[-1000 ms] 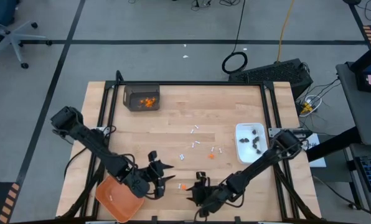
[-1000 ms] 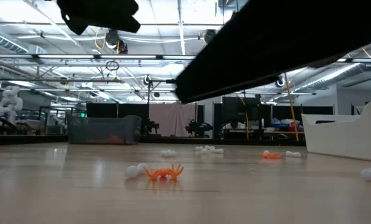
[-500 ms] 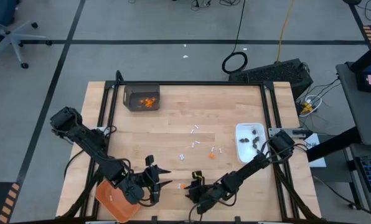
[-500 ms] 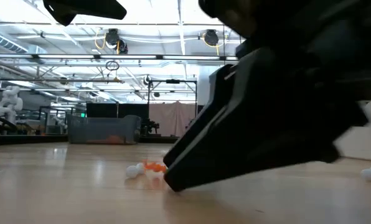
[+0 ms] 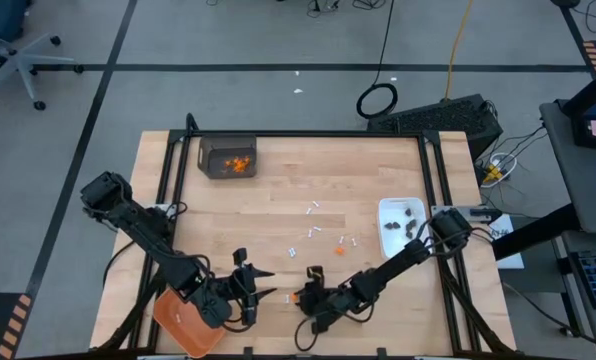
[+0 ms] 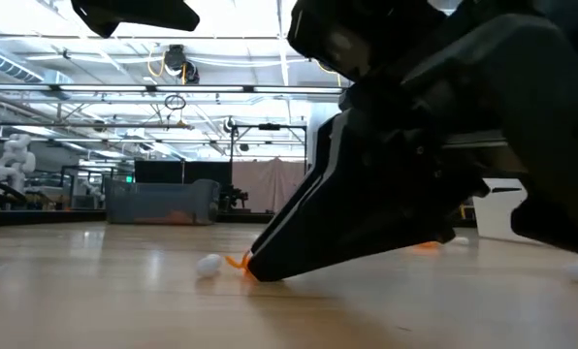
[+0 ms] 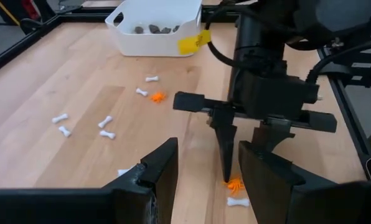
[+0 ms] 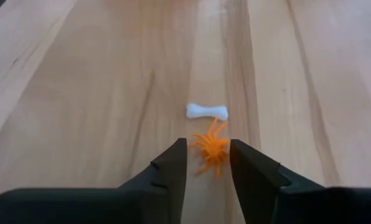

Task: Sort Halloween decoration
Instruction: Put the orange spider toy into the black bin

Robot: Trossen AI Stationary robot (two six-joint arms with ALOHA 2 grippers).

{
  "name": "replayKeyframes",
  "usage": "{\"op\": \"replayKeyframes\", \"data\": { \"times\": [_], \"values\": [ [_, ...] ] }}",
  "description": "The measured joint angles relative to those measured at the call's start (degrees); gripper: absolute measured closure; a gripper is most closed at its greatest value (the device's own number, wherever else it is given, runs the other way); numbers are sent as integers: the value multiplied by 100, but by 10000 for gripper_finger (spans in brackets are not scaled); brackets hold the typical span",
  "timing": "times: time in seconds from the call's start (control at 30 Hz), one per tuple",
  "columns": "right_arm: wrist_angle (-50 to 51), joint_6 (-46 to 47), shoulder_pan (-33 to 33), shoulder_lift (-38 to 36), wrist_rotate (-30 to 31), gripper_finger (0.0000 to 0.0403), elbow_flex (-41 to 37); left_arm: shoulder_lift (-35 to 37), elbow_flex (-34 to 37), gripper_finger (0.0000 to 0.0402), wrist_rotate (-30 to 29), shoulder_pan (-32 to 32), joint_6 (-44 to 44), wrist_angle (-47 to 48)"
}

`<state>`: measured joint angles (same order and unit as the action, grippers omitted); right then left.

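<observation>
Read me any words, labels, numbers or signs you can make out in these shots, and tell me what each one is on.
None can be read.
A yellow tag hangs by the white dish; any print on it is too small to read.
The green lit sign in the room behind the table is too blurred to read.

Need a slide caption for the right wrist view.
Right gripper with its dark fingers set either side of a small orange spider-shaped piece on the wooden table, a white bone-shaped stick just beyond.
</observation>
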<state>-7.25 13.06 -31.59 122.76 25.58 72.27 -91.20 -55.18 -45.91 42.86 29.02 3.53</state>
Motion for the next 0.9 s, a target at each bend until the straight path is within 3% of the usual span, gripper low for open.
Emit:
{"op": "replayKeyframes", "data": {
  "times": [0.37, 0.63, 0.9],
  "values": [
    [48, -129, 127, -7, -155, 397, -2, 0, 0, 233, -109, -121, -116, -4],
    [225, -271, 133, -467, -188, 401, -28, -15, 149, 233, -17, -121, -86, -3],
    [177, -647, 136, -1070, -179, 402, -26, -479, 173, 233, 184, -121, -114, -183]
  ]
}}
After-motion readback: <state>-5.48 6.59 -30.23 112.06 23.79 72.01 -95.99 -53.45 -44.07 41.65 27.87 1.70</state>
